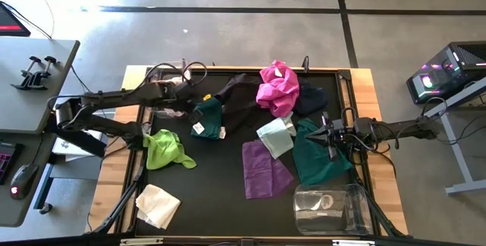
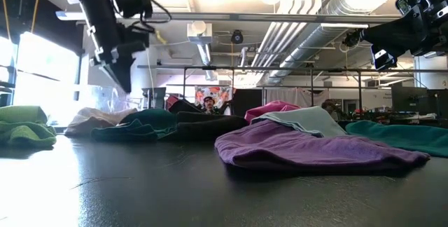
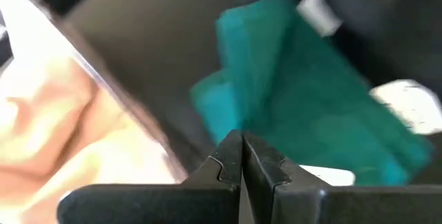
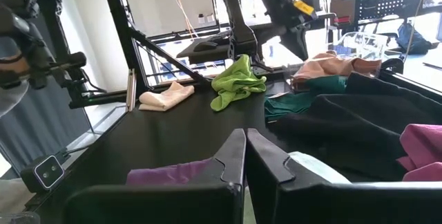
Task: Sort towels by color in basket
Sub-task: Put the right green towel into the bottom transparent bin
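Observation:
Several towels lie spread on the black mat: magenta, black, dark teal, a second teal one, pale mint, purple, lime green and cream. A peach towel lies mostly under my left arm. My left gripper is shut and hangs clear above the mat's far left part, between the peach and dark teal towels. My right gripper is shut and raised over the right teal towel, touching nothing.
A clear plastic basket stands at the mat's near right corner. A dark frame rims the mat. Cables loop at the far left edge. Bare mat shows in the near middle.

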You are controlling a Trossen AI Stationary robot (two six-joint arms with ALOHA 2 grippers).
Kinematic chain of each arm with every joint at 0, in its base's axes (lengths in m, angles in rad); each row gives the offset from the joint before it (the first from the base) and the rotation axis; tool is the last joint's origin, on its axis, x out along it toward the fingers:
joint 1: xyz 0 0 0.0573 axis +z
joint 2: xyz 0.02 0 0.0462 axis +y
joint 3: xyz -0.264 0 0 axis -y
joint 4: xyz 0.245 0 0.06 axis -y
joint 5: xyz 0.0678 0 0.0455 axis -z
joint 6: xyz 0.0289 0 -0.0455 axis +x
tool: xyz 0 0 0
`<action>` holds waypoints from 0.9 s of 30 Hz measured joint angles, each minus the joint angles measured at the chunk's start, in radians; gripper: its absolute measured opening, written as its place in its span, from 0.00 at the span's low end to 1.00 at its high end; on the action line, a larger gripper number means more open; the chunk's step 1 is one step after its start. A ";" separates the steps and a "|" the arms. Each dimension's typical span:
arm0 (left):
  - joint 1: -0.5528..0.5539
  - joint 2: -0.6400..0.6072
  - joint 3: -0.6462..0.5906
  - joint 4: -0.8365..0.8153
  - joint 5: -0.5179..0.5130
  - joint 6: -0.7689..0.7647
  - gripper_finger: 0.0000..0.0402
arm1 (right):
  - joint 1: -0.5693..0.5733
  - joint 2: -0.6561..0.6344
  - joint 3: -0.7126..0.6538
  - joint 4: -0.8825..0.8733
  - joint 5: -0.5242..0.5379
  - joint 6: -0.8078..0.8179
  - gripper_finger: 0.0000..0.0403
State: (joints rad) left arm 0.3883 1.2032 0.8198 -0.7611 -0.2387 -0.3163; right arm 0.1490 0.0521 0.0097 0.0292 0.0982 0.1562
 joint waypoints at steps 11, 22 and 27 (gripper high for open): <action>-0.147 -0.049 -0.013 0.273 -0.028 0.094 0.00 | 0.000 0.000 0.000 0.000 0.000 0.000 0.00; -0.374 -0.047 -0.284 1.023 -0.027 0.177 0.00 | 0.000 0.000 0.000 0.000 0.000 0.000 0.00; -0.466 -0.046 -0.401 1.275 -0.040 0.180 0.00 | 0.000 0.000 0.000 0.000 -0.001 0.000 0.00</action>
State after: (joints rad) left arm -0.0776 1.1568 0.4190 0.5142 -0.2788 -0.1360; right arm 0.1493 0.0521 0.0097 0.0288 0.0975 0.1562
